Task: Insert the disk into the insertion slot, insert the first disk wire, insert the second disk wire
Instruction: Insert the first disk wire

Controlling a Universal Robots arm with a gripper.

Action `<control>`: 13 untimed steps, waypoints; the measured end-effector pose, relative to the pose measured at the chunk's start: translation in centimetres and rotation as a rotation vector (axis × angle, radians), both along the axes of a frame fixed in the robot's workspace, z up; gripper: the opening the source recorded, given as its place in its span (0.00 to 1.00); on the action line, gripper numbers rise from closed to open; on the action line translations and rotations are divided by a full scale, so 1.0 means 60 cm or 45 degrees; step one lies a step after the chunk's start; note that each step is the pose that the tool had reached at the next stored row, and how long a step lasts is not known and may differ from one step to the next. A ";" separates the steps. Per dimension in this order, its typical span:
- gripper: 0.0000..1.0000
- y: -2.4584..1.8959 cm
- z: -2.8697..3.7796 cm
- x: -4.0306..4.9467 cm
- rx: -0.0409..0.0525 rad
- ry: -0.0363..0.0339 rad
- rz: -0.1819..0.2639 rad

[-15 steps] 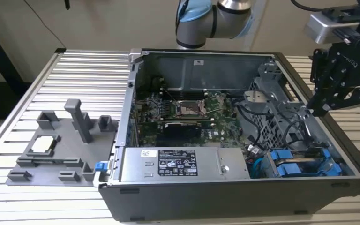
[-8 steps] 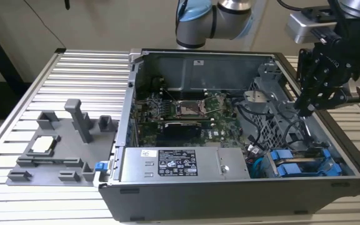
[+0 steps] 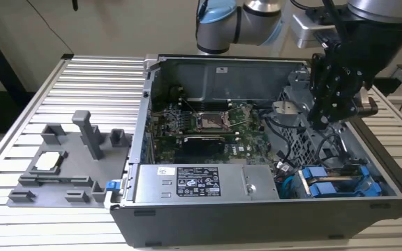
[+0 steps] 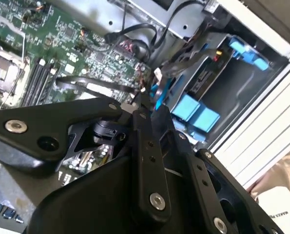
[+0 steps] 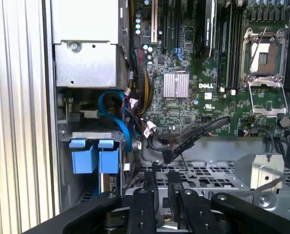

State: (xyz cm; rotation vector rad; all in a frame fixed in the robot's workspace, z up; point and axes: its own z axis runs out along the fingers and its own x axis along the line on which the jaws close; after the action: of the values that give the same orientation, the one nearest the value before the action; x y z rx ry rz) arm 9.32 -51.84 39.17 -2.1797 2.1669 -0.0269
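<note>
The flat silver-grey hard disk in its bright blue plastic carrier (image 3: 326,185) already sits in the grey sheet-metal insertion slot (image 5: 81,134). That is the near corner of the open dark computer case (image 3: 257,222), on the exterior view's right. I judge the disk dense, stiff and sensitive to knocks, with a slick metal shell, so the blue end tabs (image 5: 93,156) are the sensible hold.

The black two-finger gripper (image 3: 320,124) hangs farther back over the perforated grey cage (image 3: 295,112), well apart from the disk; the exterior view gives that spacing. The first wrist view adds the fingers (image 5: 149,192), set at a narrow gap that seems empty, though their pads are partly hidden. Just beyond them lies a flat black cable's plug (image 5: 166,155), and a limp blue cable (image 5: 116,114) loops beside the slot.
</note>
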 end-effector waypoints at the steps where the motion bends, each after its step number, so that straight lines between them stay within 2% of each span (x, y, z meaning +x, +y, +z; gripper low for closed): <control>1: 0.27 -0.0001 -0.001 -0.004 0.013 -0.0001 0.003; 2: 0.27 0.0000 -0.002 -0.005 0.026 -0.0001 0.011; 3: 0.27 0.0001 -0.003 -0.006 0.030 0.0001 0.027; 8: 0.27 0.0000 -0.008 -0.006 0.030 0.0020 0.142; 13: 0.27 -0.0137 -0.020 -0.010 0.037 0.0031 0.164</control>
State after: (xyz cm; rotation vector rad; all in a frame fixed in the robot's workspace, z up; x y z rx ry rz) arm 8.70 -52.66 37.94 -2.2989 2.0104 0.0136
